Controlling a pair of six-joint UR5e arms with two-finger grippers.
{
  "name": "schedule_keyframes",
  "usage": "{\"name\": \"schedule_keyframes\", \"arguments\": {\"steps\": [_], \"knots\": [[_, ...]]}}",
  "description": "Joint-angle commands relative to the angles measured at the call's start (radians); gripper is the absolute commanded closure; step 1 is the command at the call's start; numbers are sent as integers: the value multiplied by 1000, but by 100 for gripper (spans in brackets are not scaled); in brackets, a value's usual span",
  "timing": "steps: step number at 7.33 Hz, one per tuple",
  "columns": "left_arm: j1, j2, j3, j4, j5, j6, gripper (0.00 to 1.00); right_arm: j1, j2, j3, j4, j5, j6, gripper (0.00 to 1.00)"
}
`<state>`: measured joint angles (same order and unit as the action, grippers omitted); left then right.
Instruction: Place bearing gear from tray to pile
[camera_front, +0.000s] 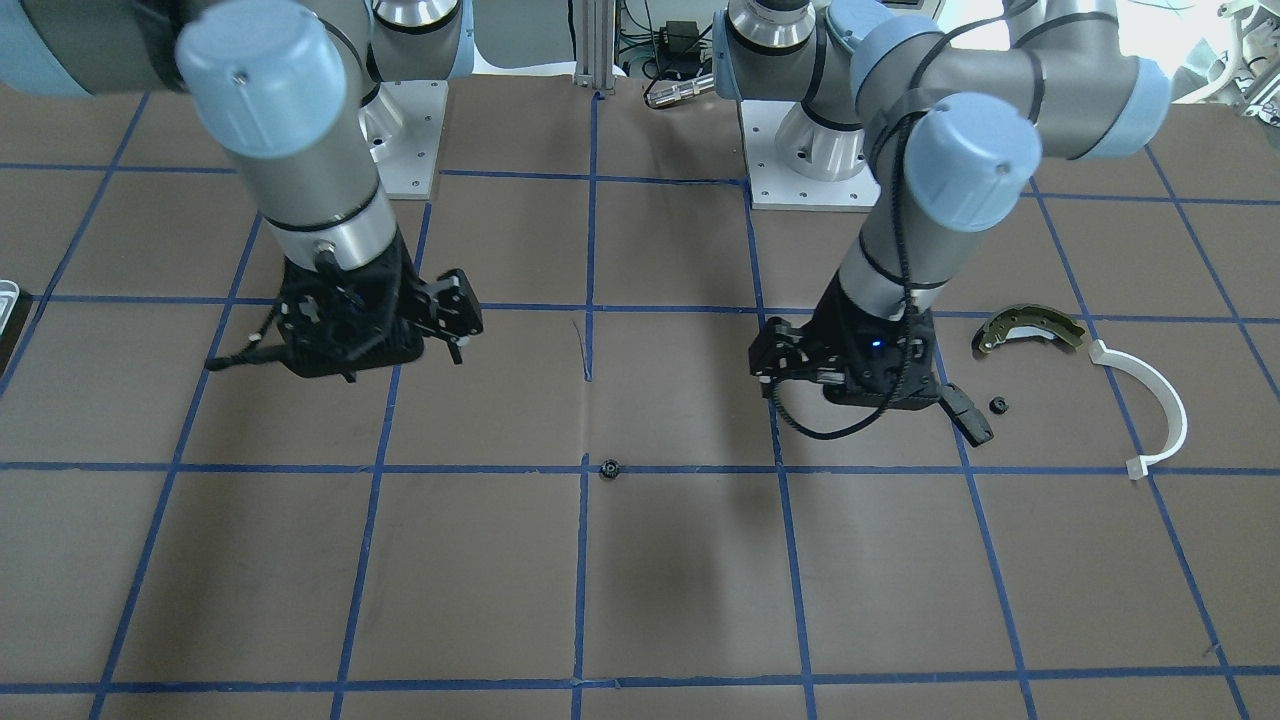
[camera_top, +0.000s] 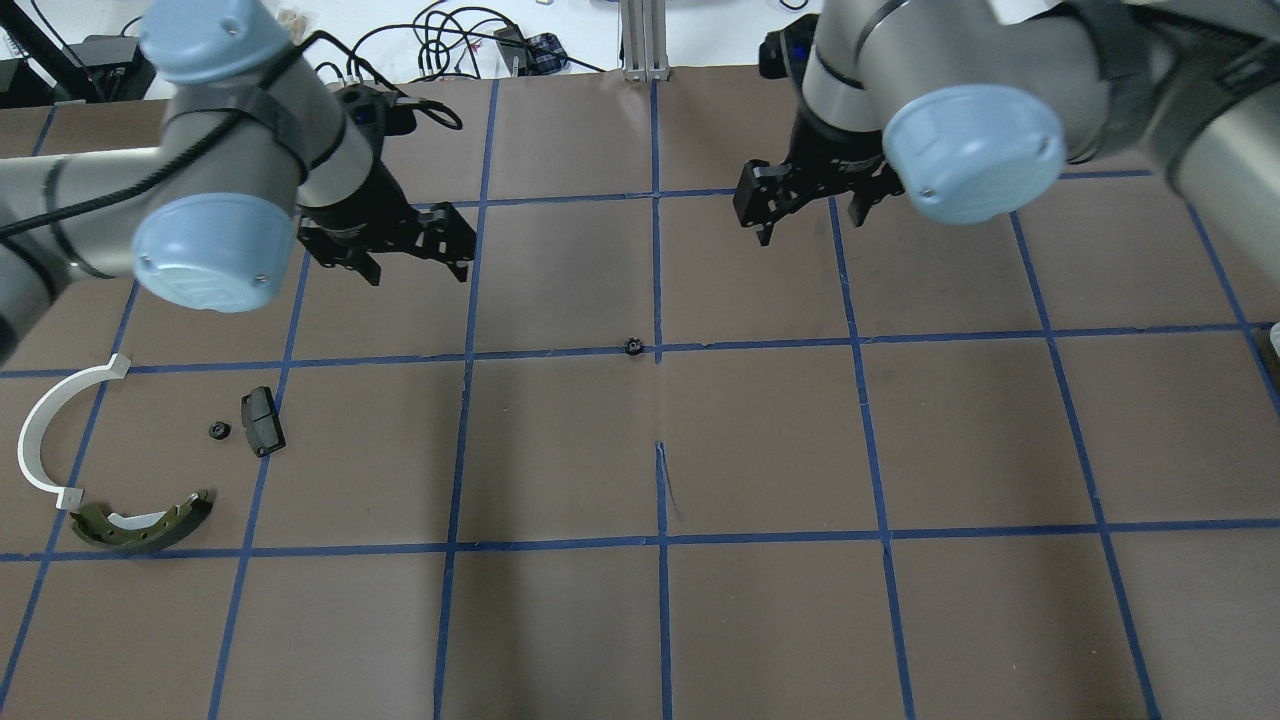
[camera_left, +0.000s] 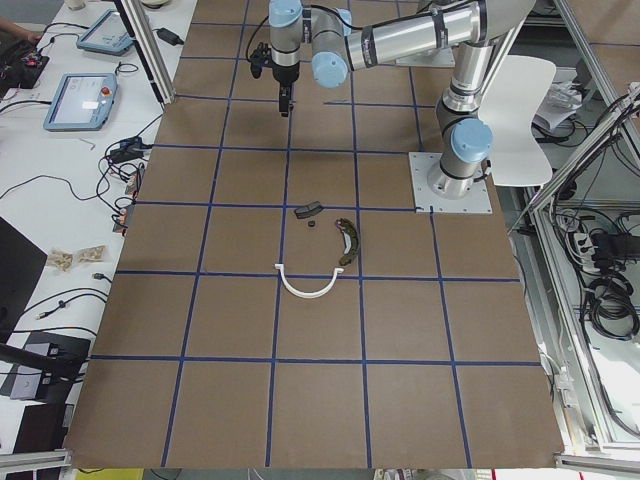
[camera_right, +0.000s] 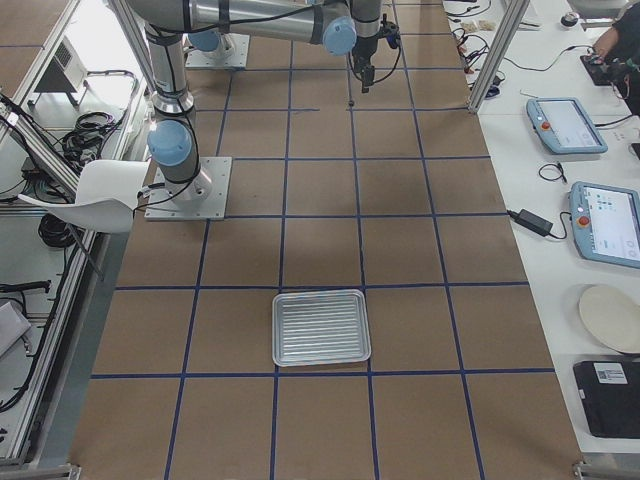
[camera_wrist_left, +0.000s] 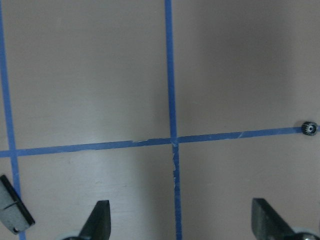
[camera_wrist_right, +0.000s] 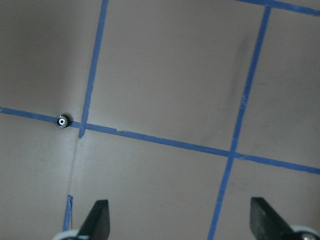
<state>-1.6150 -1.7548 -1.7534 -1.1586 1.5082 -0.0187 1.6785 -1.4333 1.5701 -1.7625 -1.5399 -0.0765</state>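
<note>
1. Overhead exterior view showed the bearing gear (camera_top: 632, 347) on a blue tape line (camera_top: 900, 340) in the middle of the desk (camera_top: 900, 620), well apart from the tray (camera_right: 320, 327) near the right edge and the pile (camera_top: 262, 421) near the left edge.
2. The left end effector (camera_top: 418, 272) and the right end effector (camera_top: 808, 225) were both spread and empty.
3. Probably the transfer was half done; next, the left one must descend over the gear and close.
4. The gear's teeth were small but visible.

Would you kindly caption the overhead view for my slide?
The left gripper and right gripper hang open above the table; a gear sits on blue tape.
</note>
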Motion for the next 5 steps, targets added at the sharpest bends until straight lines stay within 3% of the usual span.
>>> {"name": "schedule_keyframes", "arguments": {"steps": [1, 3, 5], "knots": [[-158, -96, 2, 71, 29, -195, 1, -46, -126, -47, 165, 3, 0, 0], [-242, -179, 2, 150, 38, -291, 2, -46, -121, -134, 302, -11, 75, 0], [-263, -262, 6, 227, 41, -334, 3, -56, -142, -150, 379, -77, 69, 0]]}}
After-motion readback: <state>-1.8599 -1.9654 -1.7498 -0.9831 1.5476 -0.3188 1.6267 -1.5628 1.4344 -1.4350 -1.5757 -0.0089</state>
